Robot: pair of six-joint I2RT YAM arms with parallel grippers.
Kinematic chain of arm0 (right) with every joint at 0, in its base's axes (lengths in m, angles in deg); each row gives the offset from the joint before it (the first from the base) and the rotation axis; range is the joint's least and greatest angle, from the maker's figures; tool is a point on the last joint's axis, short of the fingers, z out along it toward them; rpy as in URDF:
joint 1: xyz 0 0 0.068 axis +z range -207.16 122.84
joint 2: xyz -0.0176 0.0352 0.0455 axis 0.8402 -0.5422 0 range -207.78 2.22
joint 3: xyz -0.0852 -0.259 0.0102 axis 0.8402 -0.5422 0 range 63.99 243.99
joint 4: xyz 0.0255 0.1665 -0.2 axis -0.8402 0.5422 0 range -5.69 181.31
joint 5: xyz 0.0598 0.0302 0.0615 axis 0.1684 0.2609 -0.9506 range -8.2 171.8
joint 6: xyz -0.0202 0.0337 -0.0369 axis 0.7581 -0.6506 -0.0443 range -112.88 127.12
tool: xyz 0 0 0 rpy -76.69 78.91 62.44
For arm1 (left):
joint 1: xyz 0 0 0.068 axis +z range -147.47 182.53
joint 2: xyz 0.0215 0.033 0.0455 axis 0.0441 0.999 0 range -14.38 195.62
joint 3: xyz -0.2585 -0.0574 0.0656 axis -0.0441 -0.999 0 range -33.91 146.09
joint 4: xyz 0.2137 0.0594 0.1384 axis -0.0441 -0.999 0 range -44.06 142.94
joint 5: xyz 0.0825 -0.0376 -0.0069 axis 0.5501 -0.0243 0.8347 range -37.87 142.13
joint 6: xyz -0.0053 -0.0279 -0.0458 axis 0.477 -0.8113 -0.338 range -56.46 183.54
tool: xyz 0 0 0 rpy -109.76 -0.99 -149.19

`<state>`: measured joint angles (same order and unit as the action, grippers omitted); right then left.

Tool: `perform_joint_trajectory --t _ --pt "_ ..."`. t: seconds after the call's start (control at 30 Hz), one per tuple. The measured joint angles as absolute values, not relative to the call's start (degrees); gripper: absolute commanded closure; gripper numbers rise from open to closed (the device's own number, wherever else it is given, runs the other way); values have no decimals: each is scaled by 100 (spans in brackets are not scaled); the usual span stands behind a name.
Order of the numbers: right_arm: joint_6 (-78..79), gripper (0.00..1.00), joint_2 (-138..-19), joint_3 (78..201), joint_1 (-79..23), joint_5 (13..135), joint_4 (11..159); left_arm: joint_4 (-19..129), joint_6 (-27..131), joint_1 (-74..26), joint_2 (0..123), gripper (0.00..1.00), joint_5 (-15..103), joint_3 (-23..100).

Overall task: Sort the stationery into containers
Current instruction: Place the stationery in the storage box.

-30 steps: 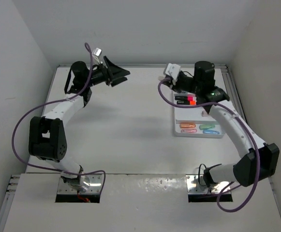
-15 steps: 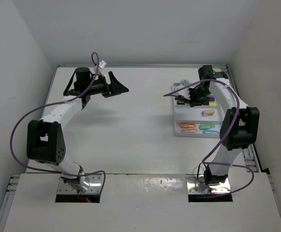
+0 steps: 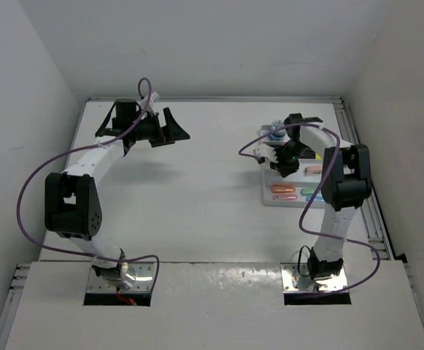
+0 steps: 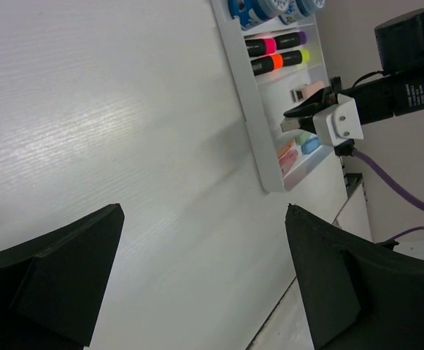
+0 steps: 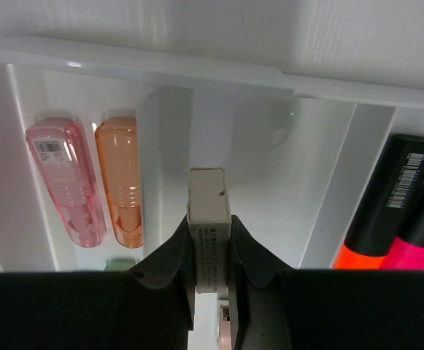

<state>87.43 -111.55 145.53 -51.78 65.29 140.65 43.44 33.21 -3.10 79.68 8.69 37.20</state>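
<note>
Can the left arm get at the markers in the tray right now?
Probably not: the left gripper is open and faces that way, but the right gripper, holding the block, hangs over the tray beside the markers.

Tray (image 3: 265, 195) on table (image 3: 197, 189) right; markers (image 4: 266, 46) behind stubs (image 3: 283, 189).

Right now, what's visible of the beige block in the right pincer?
The beige block is a small rectangular stick, matte, with faint print on its side. The right pincer is shut on its near end; its free end hangs over a bare section of the white tray, between pastel stubs and markers. Tray contact unclear.
</note>
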Motion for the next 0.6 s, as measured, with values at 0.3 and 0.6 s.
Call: perform_joint_trajectory --t 0.3,0.6 --pt "8698 55 -11409 14641 -5182 6835 14003 3979 3640 -310 7968 0 1289 3742" --pt "8175 36 -11335 15027 -5182 6717 14279 3087 4635 -303 7933 0 1973 4619"
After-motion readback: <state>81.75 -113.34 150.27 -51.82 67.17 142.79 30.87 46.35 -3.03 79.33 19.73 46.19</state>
